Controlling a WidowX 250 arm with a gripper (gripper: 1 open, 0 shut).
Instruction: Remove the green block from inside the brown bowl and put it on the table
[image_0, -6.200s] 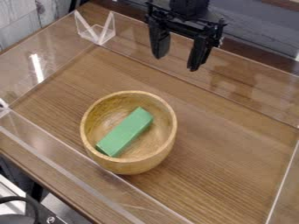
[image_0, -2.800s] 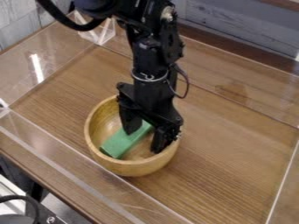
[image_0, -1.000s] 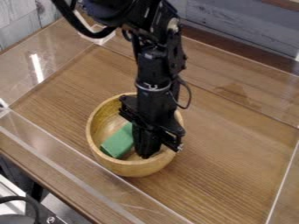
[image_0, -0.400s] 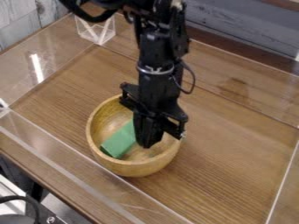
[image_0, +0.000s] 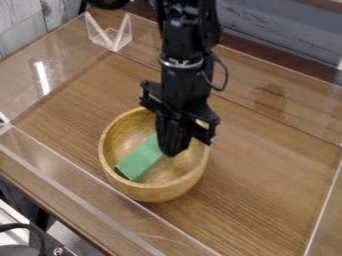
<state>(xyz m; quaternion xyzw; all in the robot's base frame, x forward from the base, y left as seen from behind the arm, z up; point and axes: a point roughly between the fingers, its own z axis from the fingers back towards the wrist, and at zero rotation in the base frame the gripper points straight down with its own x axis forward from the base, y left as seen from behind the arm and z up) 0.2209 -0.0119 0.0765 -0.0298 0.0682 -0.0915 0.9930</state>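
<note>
Within the brown bowl (image_0: 102, 145), the green block (image_0: 140, 163) sits tilted. Its lower end points toward the bowl's near-left wall and its upper end lies behind the pincer (image_0: 171, 150). The pincer points straight down, and its fingers are drawn together, but the block is not clamped there. The fingers hide the block's upper end.

The block's visible length lies inside the bowl's rim. The lower end rests on the bowl's floor. The dark arm (image_0: 185, 50) stands upright above the pincer, over the right half of the bowl.

The bowl sits near the front left of the desk (image_0: 267, 170), a wood-grain surface. Clear walls (image_0: 40, 75) border the desk at its edges. Bare desk lies to the right of the bowl and behind it.

Progress: the block is not yet grasped, and the fingertips are near rim level. Four steps remain. The block must be grasped, raised fully clear of the rim, carried sideways over bare desk, then set down and released. None of the block is yet outside the bowl.
</note>
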